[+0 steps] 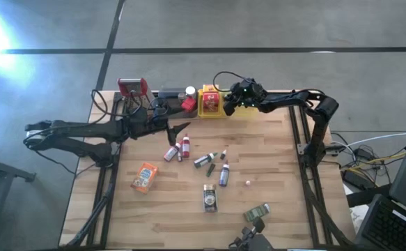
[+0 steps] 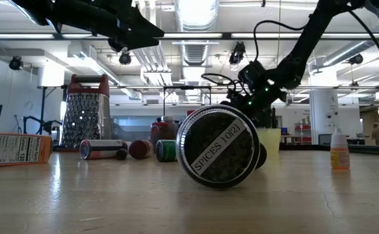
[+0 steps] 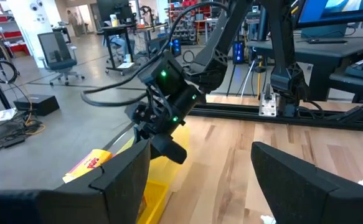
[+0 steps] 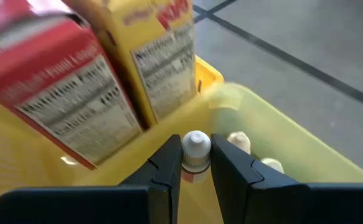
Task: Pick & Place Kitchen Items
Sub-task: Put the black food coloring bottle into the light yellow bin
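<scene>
The right gripper (image 4: 195,163) is over the yellow tray (image 1: 237,110) at the table's (image 1: 272,167) far edge. Its fingers (image 4: 162,168) are drawn narrow and clamp a small white-capped bottle (image 4: 195,149) by the neck, held upright inside the tray. Just beyond the bottle, in a separate, deeper-yellow tray, stand a red box (image 4: 63,93) and a yellow box (image 4: 156,56), both tilted. Two pale caps (image 4: 238,142) lie in the tray beside the gripper.

The left gripper (image 1: 178,130) hovers left of the yellow tray, above the table's far half. Its fingers (image 3: 122,177) are spread wide and hold nothing.

The remaining items lie loose on the table, nearer than the yellow tray:
- A cluster of red-capped bottles (image 1: 177,149) lies just below the left gripper.
- Dark-capped bottles (image 1: 207,162) lie to the right of that cluster.
- An orange packet (image 1: 144,176) lies well left of the tray, near the table's left edge.
- A spice tin (image 1: 209,197) lies on its side toward the near edge; its label reads "SPICES" in the low view (image 2: 218,146).
- A green tin (image 1: 257,212) lies near the near edge.

A grater (image 1: 134,89) stands at the far left corner, well left of the yellow tray. A grey tray (image 1: 171,96) sits between the grater and the yellow tray.
</scene>
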Robot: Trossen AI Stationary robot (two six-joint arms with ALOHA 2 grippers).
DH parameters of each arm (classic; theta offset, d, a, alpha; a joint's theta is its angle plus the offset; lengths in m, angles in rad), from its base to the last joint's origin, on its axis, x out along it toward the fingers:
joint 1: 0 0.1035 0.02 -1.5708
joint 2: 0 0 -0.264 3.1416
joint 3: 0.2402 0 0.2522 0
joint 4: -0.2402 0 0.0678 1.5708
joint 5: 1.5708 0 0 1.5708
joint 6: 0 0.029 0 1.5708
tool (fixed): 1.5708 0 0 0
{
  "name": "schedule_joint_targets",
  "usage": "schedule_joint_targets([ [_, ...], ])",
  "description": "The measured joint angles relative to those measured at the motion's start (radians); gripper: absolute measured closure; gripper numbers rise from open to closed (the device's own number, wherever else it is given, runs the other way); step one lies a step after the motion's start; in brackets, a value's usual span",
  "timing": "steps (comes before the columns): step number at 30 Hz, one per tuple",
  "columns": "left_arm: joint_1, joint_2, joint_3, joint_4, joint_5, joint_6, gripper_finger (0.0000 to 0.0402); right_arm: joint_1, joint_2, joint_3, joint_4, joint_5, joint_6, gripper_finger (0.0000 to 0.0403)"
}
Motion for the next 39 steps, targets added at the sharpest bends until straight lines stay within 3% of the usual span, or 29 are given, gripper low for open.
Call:
schedule_joint_targets([
  [25,0.000,0.000,0.000,-0.007,0.000,-0.001,0.0117,0.008,0.055,-0.002,0.024,0.019,-0.016,0.0336],
  [39,0.000,0.000,0.000,-0.007,0.000,-0.001,0.0117,0.008,0.055,-0.002,0.023,0.019,-0.024,0.0287],
])
